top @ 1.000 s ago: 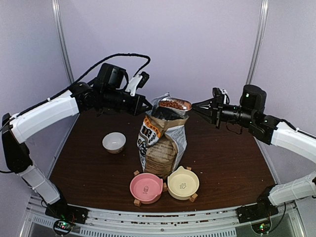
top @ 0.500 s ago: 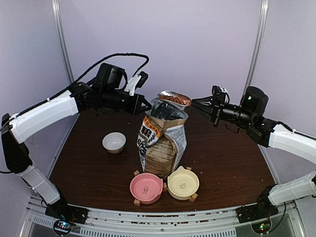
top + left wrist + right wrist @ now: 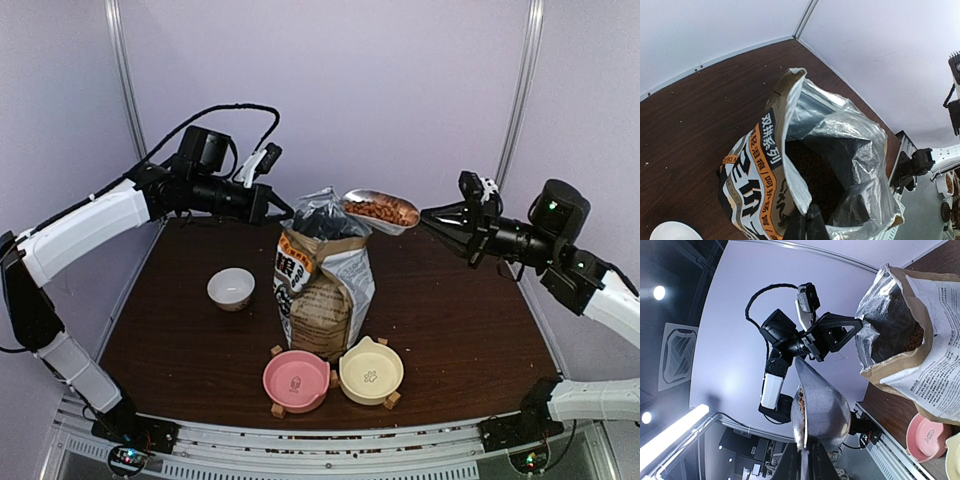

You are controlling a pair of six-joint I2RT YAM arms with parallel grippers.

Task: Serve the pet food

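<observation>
My right gripper point(image 3: 432, 219) is shut on the handle of a metal scoop point(image 3: 380, 209) heaped with reddish-brown pet food point(image 3: 385, 209), held level just right of and above the open paper bag point(image 3: 322, 283). In the right wrist view the scoop point(image 3: 820, 407) shows edge-on with kibble point(image 3: 801, 401) at its rim. My left gripper point(image 3: 277, 208) is shut on the bag's rim at its upper left; the left wrist view shows its fingers point(image 3: 805, 227) pinching the foil-lined edge point(image 3: 795, 185). The pink bowl point(image 3: 296, 380) and the cream bowl point(image 3: 370, 371) stand in front of the bag.
A small white bowl point(image 3: 231, 288) sits on the brown table point(image 3: 470, 330) left of the bag. The bowls rest on wooden stands near the table's front edge. Walls and upright posts enclose the back and sides.
My right gripper has lifted the loaded scoop out of the bag's mouth and drawn it to the right. My left gripper has shifted slightly left, pulling the bag's rim with it.
</observation>
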